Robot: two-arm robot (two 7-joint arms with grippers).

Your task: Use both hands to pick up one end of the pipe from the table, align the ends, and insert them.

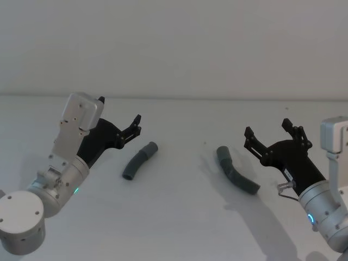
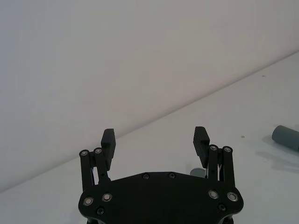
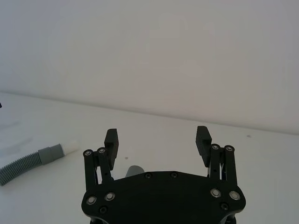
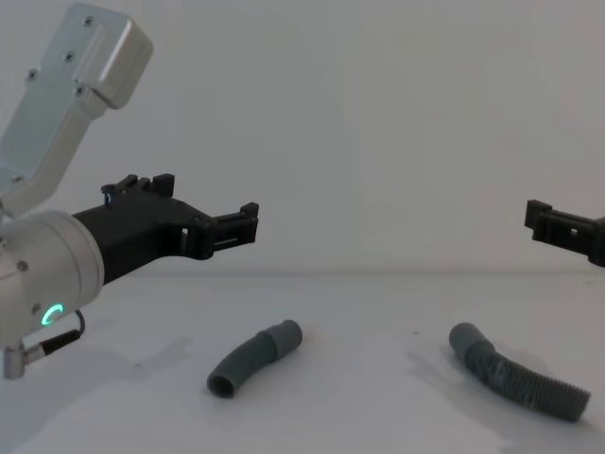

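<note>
Flat on the table, well apart: curved elbow and, to its right, corrugated hose, mouths unjoined. Left of the elbow, raised: left gripper, jaws apart, empty. Beyond the hose from the elbow: right gripper, likewise spread and empty, cropped by the chest view's right edge. Bare table between the pieces.

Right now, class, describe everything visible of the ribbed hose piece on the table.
The ribbed hose is dark grey and plastic-looking: a corrugated, bent body ending in a smooth cuff with a round open mouth. It lies flat on the white table, on the robot's right, cuff end farther away. Nothing grips it; the open right gripper hovers above, apart.
</note>
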